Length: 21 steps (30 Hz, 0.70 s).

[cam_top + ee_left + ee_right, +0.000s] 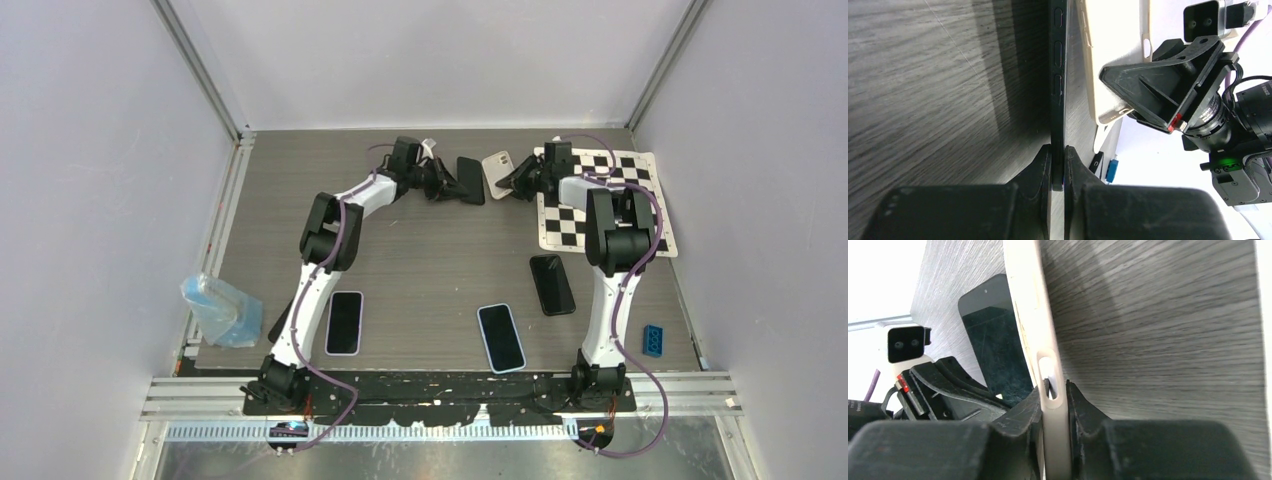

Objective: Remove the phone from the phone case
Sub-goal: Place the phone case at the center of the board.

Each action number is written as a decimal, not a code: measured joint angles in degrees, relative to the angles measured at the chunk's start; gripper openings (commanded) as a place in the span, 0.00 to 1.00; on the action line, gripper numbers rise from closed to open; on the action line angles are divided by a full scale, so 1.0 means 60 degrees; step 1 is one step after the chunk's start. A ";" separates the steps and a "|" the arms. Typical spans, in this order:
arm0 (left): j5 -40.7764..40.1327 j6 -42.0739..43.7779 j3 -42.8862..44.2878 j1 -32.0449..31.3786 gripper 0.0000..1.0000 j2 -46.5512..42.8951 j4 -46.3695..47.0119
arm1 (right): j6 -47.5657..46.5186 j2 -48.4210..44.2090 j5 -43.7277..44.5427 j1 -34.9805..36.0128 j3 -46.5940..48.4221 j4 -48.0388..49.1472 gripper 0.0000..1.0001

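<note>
On the bench [430, 250], your left arm [335, 215] and right arm [612, 235] reach to the far middle, wrists facing each other. The black phone [1058, 75] and beige phone case [1034, 315] sit just beside each other but apart, so extraction looks done and only setting down is left. The left gripper [1058, 167] clamps the phone's edge, and the right gripper [1054, 405] clamps the case.

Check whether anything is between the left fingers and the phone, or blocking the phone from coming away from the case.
Nothing visible. The left fingers grip the black phone by its edge; the right fingers clamp the cream case. A strip of bare table shows between the two, so they look already apart.
</note>
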 measured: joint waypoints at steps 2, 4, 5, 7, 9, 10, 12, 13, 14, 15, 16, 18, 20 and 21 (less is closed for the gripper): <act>-0.0011 -0.0047 0.0000 0.0000 0.20 0.0000 0.0000 | -0.0069 0.0000 0.0040 -0.0055 0.0033 -0.0127 0.45; -0.0087 -0.0087 0.0015 0.0000 0.32 0.0004 -0.0022 | -0.0222 0.0007 0.0186 -0.0095 0.0157 -0.0488 0.55; -0.0175 -0.0087 0.0018 0.0000 0.38 0.0004 -0.0095 | -0.0237 0.0018 0.0211 -0.0102 0.0215 -0.0663 0.57; -0.0270 -0.0208 0.0018 -0.0004 0.46 0.0036 -0.0222 | -0.0375 0.0018 0.0219 -0.0135 0.0401 -0.0903 0.61; -0.0270 -0.0310 0.0029 -0.0022 0.52 0.0004 -0.0200 | -0.0561 0.0018 0.0222 -0.0138 0.0546 -0.1169 0.64; -0.0288 -0.0299 0.0029 -0.0022 0.54 -0.0015 -0.0215 | -0.0605 0.0018 0.0226 -0.0138 0.0568 -0.1246 0.64; -0.0328 -0.0302 0.0029 -0.0029 0.58 -0.0069 -0.0229 | -0.0769 -0.0004 0.0211 -0.0138 0.0634 -0.1402 0.67; -0.0401 -0.0273 0.0029 -0.0033 0.60 -0.0117 -0.0284 | -0.0914 -0.0044 0.0222 -0.0131 0.0645 -0.1519 0.68; -0.0492 -0.0226 0.0029 -0.0051 0.61 -0.0171 -0.0353 | -0.1075 -0.0124 0.0284 -0.0124 0.0645 -0.1698 0.69; -0.0586 -0.0164 0.0029 -0.0073 0.61 -0.0229 -0.0448 | -0.1246 -0.0200 0.0375 -0.0102 0.0645 -0.1945 0.72; -0.0678 -0.0076 0.0029 -0.0095 0.62 -0.0284 -0.0550 | -0.1421 -0.0295 0.0459 -0.0080 0.0645 -0.2186 0.73; -0.0863 0.0087 0.0029 -0.0135 0.64 -0.0397 -0.0820 | -0.1745 -0.0474 0.0637 -0.0047 0.0645 -0.2677 0.74; -0.1031 0.0339 0.0026 -0.0168 0.66 -0.0506 -0.1122 | -0.2102 -0.0645 0.0827 -0.0011 0.0627 -0.3202 0.75; -0.1122 0.0495 0.0026 -0.0175 0.67 -0.0565 -0.1282 | -0.2273 -0.0710 0.0882 0.0004 0.0623 -0.3417 0.75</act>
